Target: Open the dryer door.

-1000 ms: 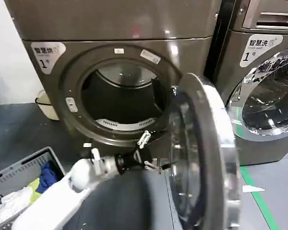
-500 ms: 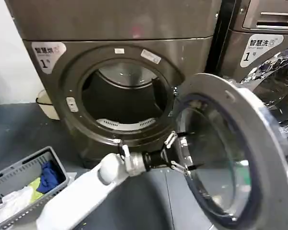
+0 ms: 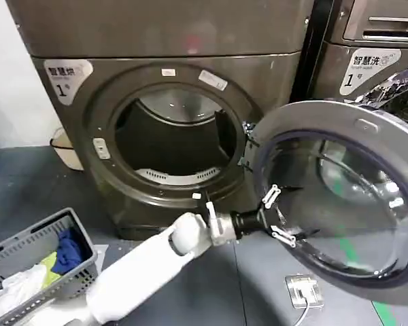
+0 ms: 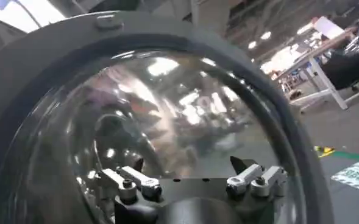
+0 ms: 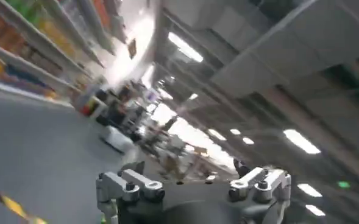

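- Already swung wide: the dryer door (image 3: 340, 204) stands open on its hinge at the right side of the drum opening (image 3: 173, 139), its inner face turned toward the room; it hangs in front of the neighbouring machine (image 3: 374, 61).
- Door build, as judged: thick metal ring around a domed glass pane (image 4: 167, 128); rigid and fairly heavy, swinging on one hinge only; glass smooth and likely slippery, so the ring is the place to push or hook, out toward the free edge away from the hinge, where leverage is best.
- Left gripper (image 3: 277, 216) reaches from the white left arm (image 3: 149, 261) and sits at the lower inner edge of the ring, beside the glass; fingers spread apart, clamped on nothing; whether a fingertip touches the ring I cannot tell.
- Left wrist view: both fingers (image 4: 133, 180) splayed with the glass dome close in front of them.
- Right gripper (image 5: 191, 182) points off into the room, away from the machine; fingers parted, empty; idle.
- Task reads as nearly done or done; the drum mouth is fully clear; only a last nudge could remain.
- Risk, as judged: door may drift back if released, or knock the next machine if pushed further.
- Around: grey laundry basket (image 3: 10, 255) with clothes at the left; a small white device (image 3: 300, 291) with a cable on the floor under the door.
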Available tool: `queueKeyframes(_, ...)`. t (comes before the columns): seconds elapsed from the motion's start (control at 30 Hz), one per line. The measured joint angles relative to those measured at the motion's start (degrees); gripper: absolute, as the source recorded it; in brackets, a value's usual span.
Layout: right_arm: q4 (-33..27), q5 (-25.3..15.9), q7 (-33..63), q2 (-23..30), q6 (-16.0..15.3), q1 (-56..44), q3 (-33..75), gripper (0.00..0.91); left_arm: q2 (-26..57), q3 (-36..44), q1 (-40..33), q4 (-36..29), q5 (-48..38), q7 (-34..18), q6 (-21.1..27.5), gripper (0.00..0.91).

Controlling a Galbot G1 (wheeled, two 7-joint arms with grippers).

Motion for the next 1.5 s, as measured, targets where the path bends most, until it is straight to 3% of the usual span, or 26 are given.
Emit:
queueKeyframes(0.17,-1.88,-2.43,0.13,-0.81,1.72,-1.02,2.33,0.907,-2.62,0.39,-0.39,1.91,1.95,-2.48,0.23,0.907)
queueKeyframes(0.73,-3.57,-1.96,-0.86,-2.32,3.36,-1.36,3.24,0.907,-6.50,0.27,0.47,2.30,3.27,-3.08,1.90,0.907)
queueKeyframes(1.03,-2.41,-1.68,-1.20,-1.76,3.49,-1.41,3.06,0.907,-9.83,0.41,0.24,4.17,5.46,-6.85,6.18,0.907)
queueKeyframes(1.23,-1.44,0.29,-2.64,-1.88,3.88,-1.36,3.04,0.907,-8.88,-0.26,1.31,1.60,3.99,-6.58,8.91,0.907)
queueKeyframes(1.5,0.40,2.46,-4.10,-1.99,3.03,-0.62,1.91,0.907,-0.10,-5.20,6.04,-9.58,0.96,-6.50,12.14,0.907)
